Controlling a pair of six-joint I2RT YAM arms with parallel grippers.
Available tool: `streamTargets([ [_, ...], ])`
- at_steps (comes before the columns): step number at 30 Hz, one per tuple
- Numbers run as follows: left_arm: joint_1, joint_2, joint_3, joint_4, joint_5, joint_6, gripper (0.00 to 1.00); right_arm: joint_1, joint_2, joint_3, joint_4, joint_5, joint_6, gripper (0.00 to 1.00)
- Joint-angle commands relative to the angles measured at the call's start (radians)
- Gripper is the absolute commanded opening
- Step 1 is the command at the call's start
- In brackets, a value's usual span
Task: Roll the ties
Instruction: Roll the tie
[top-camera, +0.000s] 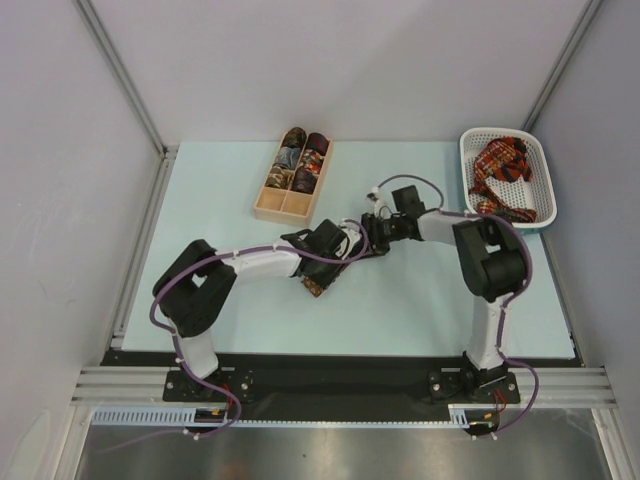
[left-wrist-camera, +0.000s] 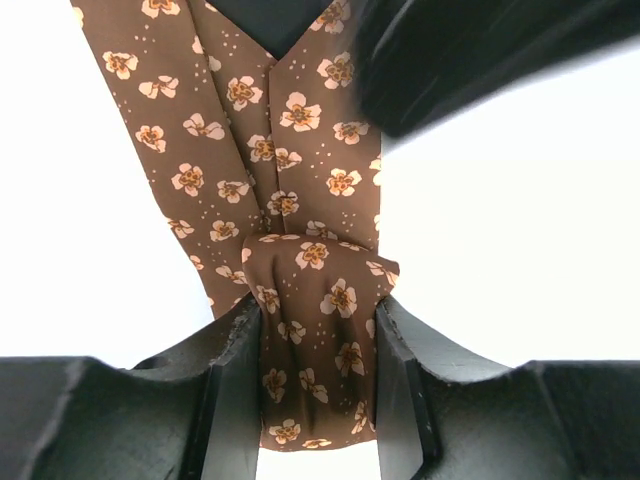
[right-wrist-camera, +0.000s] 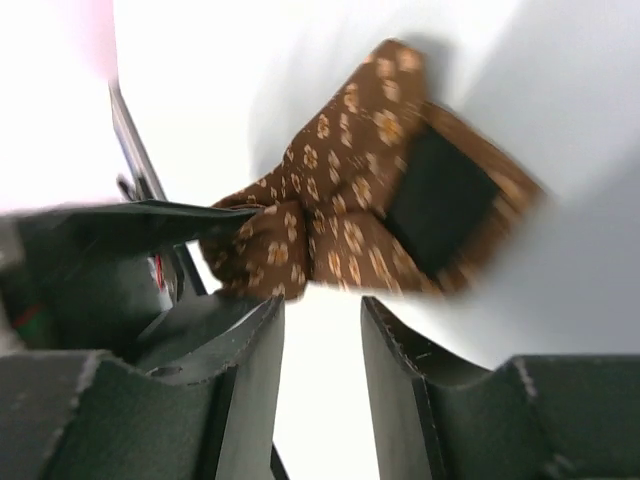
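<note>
Brown cloth with small cream-and-orange flowers: one tie (left-wrist-camera: 300, 170), lying at the middle of one pale table (top-camera: 420, 310). From the left wrist, two flat strips running up toward 11 and 12 o'clock, and one folded lump at 6 o'clock. Lump wedged between the two fingers (left-wrist-camera: 235, 390) of the left gripper (left-wrist-camera: 318, 310), cloth touching both inner faces, so clamped on it. From the right wrist, same tie bunched at 12 o'clock, one dark patch of lining showing on it at 2 o'clock. Right gripper (right-wrist-camera: 320, 305) just short of the cloth, its two fingers (right-wrist-camera: 250, 380) parted with only bare table between them, holding nothing. From above, two black arms (top-camera: 200, 290) meeting at table centre, right gripper at 2 o'clock of the left one, nearly touching it, only a scrap of brown peeping out beneath at 6 o'clock. One light wooden box (top-camera: 268, 207) with dividers at 11 o'clock of the grippers, near but apart, rolled ties (top-camera: 305, 158) in its far compartments, about six, too small to count surely. One white perforated basket (top-camera: 470, 150) at 2 o'clock, well apart, at the table's far right corner, red plaid ties (top-camera: 500, 175) heaped loose inside, number impossible to tell.
</note>
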Motion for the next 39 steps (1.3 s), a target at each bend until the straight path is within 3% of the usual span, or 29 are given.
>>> streamTargets([
  [1,0.025,0.024,-0.002,-0.02,-0.008,-0.005,0.39,-0.055,-0.159,-0.093,0.204,0.095,0.1,0.42],
  [6,0.026,0.03,0.007,-0.031,0.012,-0.018,0.39,-0.119,-0.408,-0.363,0.315,0.239,0.153,0.43],
  [9,0.026,0.04,0.017,-0.043,0.014,-0.024,0.39,-0.11,-0.631,-0.521,0.311,0.428,0.135,0.49],
  [12,0.028,0.047,0.03,-0.063,0.025,-0.03,0.39,-0.022,-0.902,-0.668,0.288,0.653,0.106,0.55],
  [15,0.028,0.067,0.06,-0.09,0.037,-0.036,0.39,0.158,-1.129,-0.732,0.218,0.877,0.065,0.54],
  [16,0.028,0.075,0.067,-0.098,0.039,-0.036,0.39,0.222,-1.166,-0.748,0.191,1.007,0.051,0.54],
  [20,0.028,0.107,0.124,-0.156,0.057,-0.039,0.38,0.525,-1.259,-0.767,0.101,1.25,-0.027,0.53],
  [25,0.029,0.153,0.167,-0.242,0.066,-0.045,0.39,0.814,-1.205,-0.75,0.119,1.54,-0.11,0.52],
  [28,0.028,0.173,0.192,-0.274,0.098,-0.047,0.38,0.985,-1.08,-0.706,0.18,1.695,-0.202,0.52],
  [32,0.029,0.201,0.242,-0.33,0.121,-0.044,0.39,1.071,-0.816,-0.566,0.151,1.804,-0.25,0.52],
  [39,0.029,0.23,0.291,-0.391,0.177,-0.013,0.4,1.074,-0.335,-0.238,-0.048,1.87,-0.277,0.55],
])
